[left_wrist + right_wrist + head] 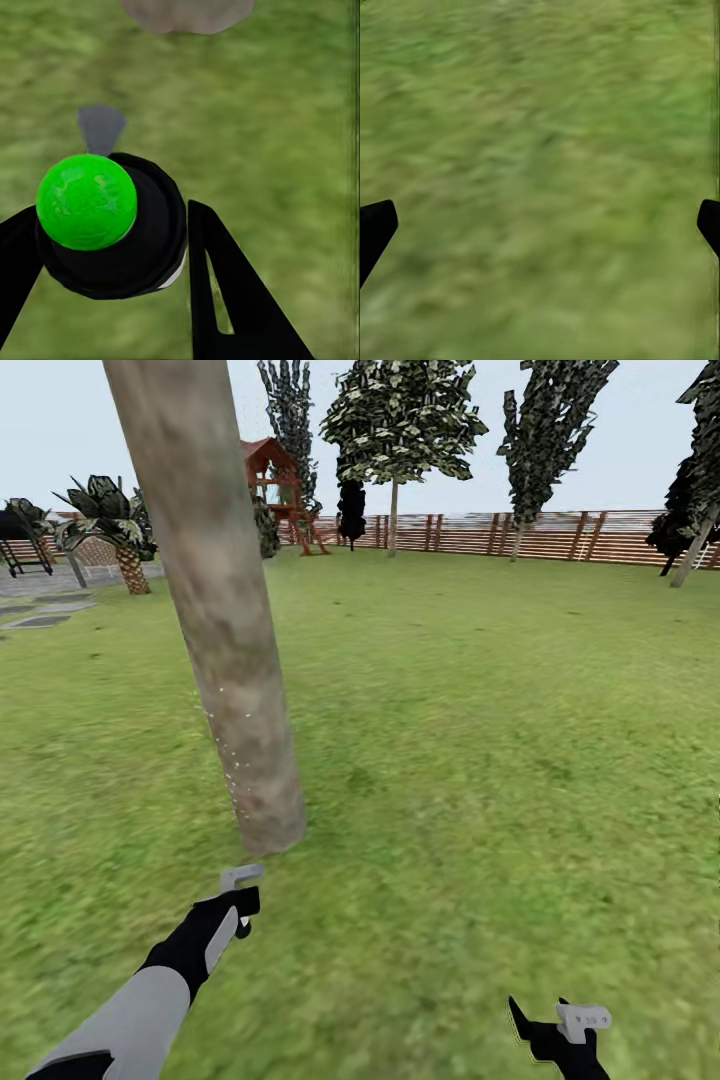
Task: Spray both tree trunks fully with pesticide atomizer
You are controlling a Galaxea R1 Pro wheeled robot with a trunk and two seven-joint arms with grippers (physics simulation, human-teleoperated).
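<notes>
A thick, mottled grey-tan tree trunk (pixel 225 630) leans up from the lawn just ahead and left of me. Fine pale specks of pesticide (pixel 226 760) dot its lower left side. My left gripper (pixel 238 905) is shut on the pesticide atomizer (pixel 240 878), whose grey nozzle points at the trunk's foot. In the left wrist view the atomizer (pixel 112 225) shows a black body and a green ball top between the left gripper (pixel 105 232) fingers, with the trunk's base (pixel 187 13) beyond. My right gripper (pixel 555 1025) hangs open over grass, and the right wrist view shows this right gripper (pixel 544 221) holding nothing.
A brown slat fence (pixel 520 532) closes the lawn at the back, with thin-stemmed trees (pixel 393 510) along it. A red play tower (pixel 275 485) and a palm (pixel 125 550) stand back left beside grey paving (pixel 45 610). A pale leaning stem (pixel 693 560) rises far right.
</notes>
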